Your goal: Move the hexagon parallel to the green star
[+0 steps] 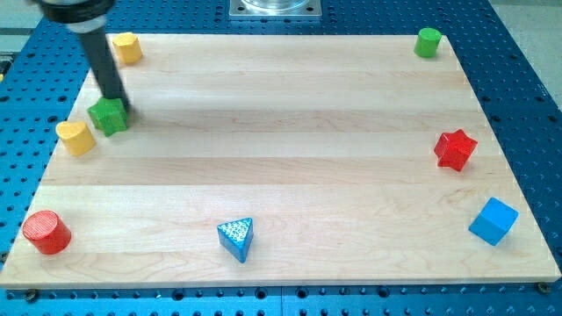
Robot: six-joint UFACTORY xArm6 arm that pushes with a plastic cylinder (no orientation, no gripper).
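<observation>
A yellow hexagon [127, 46] sits near the board's top left corner. A green star [107, 117] lies below it on the left side. My tip [118, 104] is at the star's top right edge, touching or almost touching it, and below the hexagon. The dark rod slants up to the view's top left. A second yellow block [75, 137], a heart, lies just left of and below the star, close to it.
A red cylinder [46, 233] sits at the bottom left, a blue triangle [237, 239] at the bottom middle, a blue cube [493, 220] at the bottom right, a red star [455, 149] at the right edge and a green cylinder [428, 41] at the top right.
</observation>
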